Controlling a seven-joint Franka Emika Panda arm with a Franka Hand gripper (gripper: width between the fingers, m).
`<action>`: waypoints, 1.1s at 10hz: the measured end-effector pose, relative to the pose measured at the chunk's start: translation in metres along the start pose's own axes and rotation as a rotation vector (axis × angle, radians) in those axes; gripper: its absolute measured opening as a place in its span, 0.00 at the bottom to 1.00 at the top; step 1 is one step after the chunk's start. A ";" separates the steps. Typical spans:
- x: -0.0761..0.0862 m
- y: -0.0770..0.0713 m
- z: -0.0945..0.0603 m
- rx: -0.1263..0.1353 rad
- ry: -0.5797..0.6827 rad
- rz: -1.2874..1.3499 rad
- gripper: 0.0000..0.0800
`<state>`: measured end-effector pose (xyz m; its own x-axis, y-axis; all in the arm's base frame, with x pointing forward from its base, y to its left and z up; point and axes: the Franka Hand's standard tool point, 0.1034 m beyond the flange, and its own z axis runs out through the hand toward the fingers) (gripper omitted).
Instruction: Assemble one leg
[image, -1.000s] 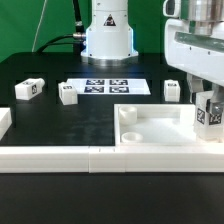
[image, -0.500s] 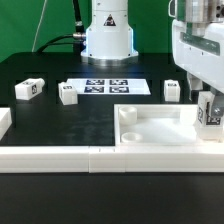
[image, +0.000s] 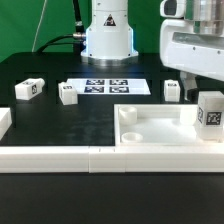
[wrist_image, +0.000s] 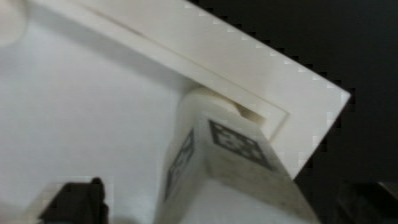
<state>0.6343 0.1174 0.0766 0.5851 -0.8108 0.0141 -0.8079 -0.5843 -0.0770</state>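
the leg (image: 210, 112) stands upright in the tray (image: 150, 140) corner, exterior view's right: likely light, stiff, slick plastic; pinch its flat sides. claw (image: 200, 82) hangs wide, empty.

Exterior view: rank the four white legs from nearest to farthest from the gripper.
1. The upright leg at the tray corner, just below the gripper.
2. The leg behind the tray, on the exterior view's right.
3. The mid-left leg, beside the marker board.
4. The far-left leg.
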 end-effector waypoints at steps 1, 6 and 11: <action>0.001 0.001 0.000 -0.001 0.000 -0.088 0.81; -0.003 -0.002 0.000 -0.016 0.016 -0.552 0.81; 0.008 0.003 -0.001 -0.033 0.021 -1.016 0.81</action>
<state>0.6362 0.1093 0.0776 0.9948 0.0692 0.0749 0.0687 -0.9976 0.0087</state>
